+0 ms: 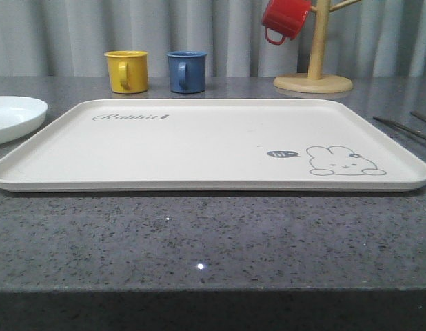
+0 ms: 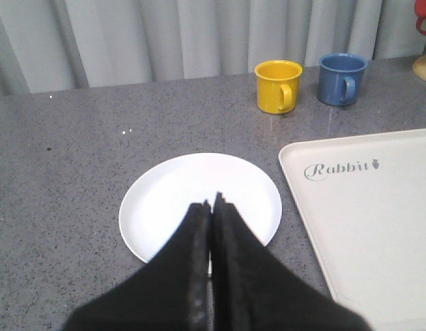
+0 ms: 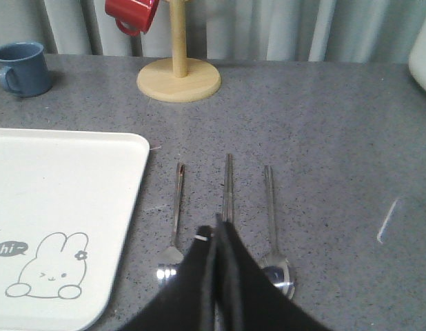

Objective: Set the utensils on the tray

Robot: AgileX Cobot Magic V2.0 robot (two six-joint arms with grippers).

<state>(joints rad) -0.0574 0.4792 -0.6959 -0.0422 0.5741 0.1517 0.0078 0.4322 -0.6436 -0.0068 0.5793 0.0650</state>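
The speckled grey stone table (image 1: 213,234) carries the large cream rectangular tray (image 1: 199,148) with its grey rabbit drawing and "Rabbit" script; nothing lies on the tray. To its left sits the round white plate (image 2: 199,200), close beside the tray's edge but apart from it. Behind the tray stand the yellow mug (image 1: 126,71) and the blue mug (image 1: 186,71), and to the right the pale wooden mug stand (image 1: 314,69) holds a red mug (image 1: 284,19). The slim silver metal utensils lie side by side on the table right of the tray (all three off it): a fork (image 3: 175,217) nearest the tray, then the pair of chopsticks (image 3: 228,186), then the oval-bowled spoon (image 3: 273,231). My left gripper (image 2: 213,202) hangs over the plate, jaws pressed together, holding nothing. My right gripper (image 3: 216,224) hangs over the chopsticks, likewise closed and empty
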